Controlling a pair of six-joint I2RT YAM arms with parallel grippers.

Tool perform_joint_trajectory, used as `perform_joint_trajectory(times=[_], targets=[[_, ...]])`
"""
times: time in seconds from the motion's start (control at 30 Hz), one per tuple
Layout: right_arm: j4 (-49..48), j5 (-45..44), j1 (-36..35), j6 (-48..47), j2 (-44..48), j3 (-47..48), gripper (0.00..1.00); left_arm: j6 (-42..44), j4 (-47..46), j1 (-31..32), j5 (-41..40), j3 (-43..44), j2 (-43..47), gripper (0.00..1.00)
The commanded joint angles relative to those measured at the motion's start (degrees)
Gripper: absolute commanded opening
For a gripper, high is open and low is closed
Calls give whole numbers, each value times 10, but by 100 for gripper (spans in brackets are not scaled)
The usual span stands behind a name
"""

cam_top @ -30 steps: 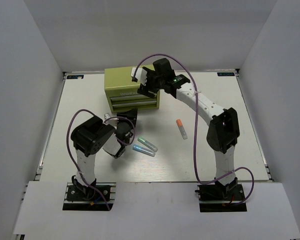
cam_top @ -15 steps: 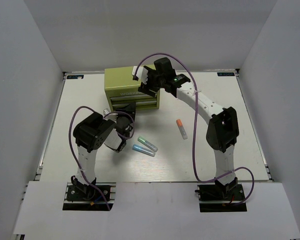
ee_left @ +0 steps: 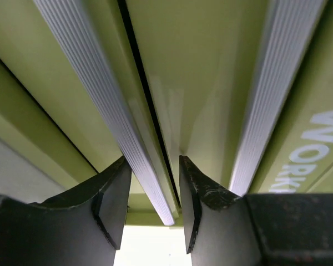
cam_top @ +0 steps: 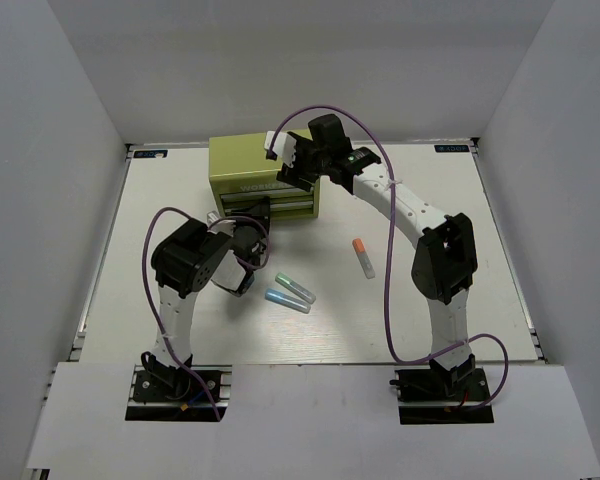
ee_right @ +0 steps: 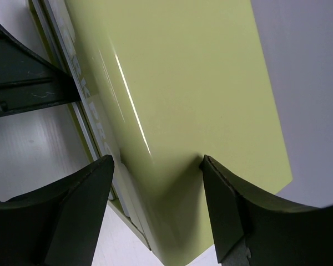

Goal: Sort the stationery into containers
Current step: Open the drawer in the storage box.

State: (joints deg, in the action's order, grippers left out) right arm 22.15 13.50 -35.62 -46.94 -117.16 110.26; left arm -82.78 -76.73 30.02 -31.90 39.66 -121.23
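Close against the front of the olive-green chest [cam_top: 242,160], left gripper [ee_left: 152,162], its dark fingers [ee_left: 108,205] on either side of a ribbed silver drawer handle [ee_left: 134,149]. Narrow gap between the tips, largely filled by that handle; cannot tell whether clamped on it or merely astride it. Beside the handle, a thin dark seam between drawer fronts. Farther right in the left wrist view, a second handle [ee_left: 272,94] of the same ribbed metal and pale lettering [ee_left: 322,138] on the chest front.

Over the top panel of the chest, near its front edge, right gripper [ee_right: 157,158], fingers spread apart with nothing clasped between them; contact with the panel not discernible.

Chest itself toward the far left-centre of the white table [cam_top: 460,220], front turned toward the arm bases.

Three markers flat on the table, all outside the chest and nearer the arm bases than its front. Green-capped marker [cam_top: 296,288] and light blue marker [cam_top: 287,301] side by side, roughly parallel, just right of the left arm. Orange-capped marker [cam_top: 364,258] alone farther right, well apart from that pair, just left of the right arm.
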Motion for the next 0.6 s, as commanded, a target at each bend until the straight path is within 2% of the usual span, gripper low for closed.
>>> perform_joint_trajectory(times=[0.0, 0.13, 0.2, 0.43, 0.57], targets=[[9, 1, 5, 1, -17, 15, 70, -1, -89, -8, 3, 17, -3, 49], [11, 0, 5, -4, -18, 15, 69, -1, -89, -14, 3, 24, -9, 44], [14, 0, 5, -4, -18, 15, 69, -6, -89, -14, 9, 24, -9, 38], [18, -1, 7, -6, -22, 14, 68, -12, -99, -14, 9, 24, -19, 32], [25, -5, 10, -6, -29, 17, 68, -12, -105, -14, 16, 17, -19, 22]])
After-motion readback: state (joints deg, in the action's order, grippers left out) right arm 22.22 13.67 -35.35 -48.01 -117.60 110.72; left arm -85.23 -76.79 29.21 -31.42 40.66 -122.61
